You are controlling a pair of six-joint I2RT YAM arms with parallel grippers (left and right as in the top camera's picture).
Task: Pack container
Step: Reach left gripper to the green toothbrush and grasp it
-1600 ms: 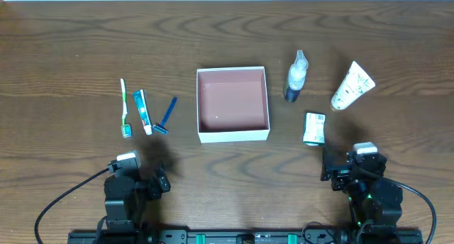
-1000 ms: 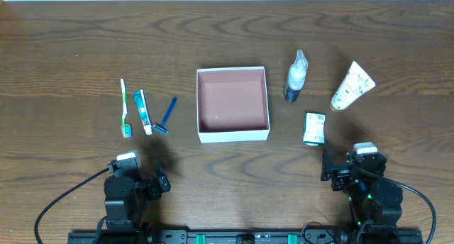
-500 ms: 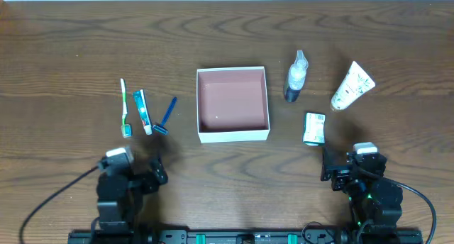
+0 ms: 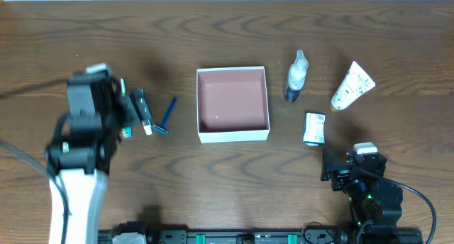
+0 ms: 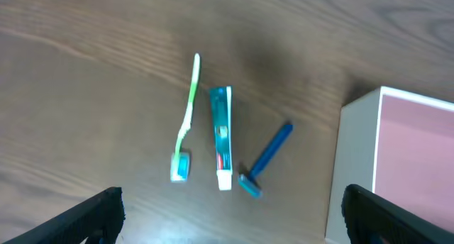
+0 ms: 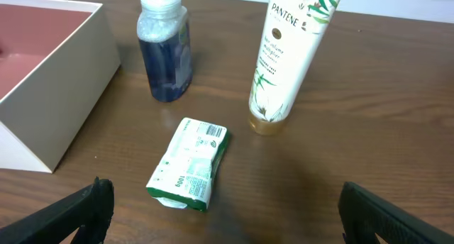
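Fingers [image 5: 85, 219] of your left gripper [image 5: 228, 205] stand spread wide, holding nothing, above the table [image 5: 85, 95]. Between them in the left wrist view lie a green toothbrush [image 5: 186, 109], a toothpaste tube [image 5: 221, 134] and a blue razor [image 5: 268, 157], side by side. The container [image 5: 358, 166] sits just right of the razor, not touching it, with its white wall close to your right-hand finger. Your right gripper [image 6: 223, 201] is spread apart too, gripping nothing, low over the table. Ahead of it lies a green-and-white packet [image 6: 189, 162], with a blue-filled bottle [image 6: 164, 52] and a Pantene tube [image 6: 287, 56] beyond. The container's corner shows to its left, well apart from both fingers.
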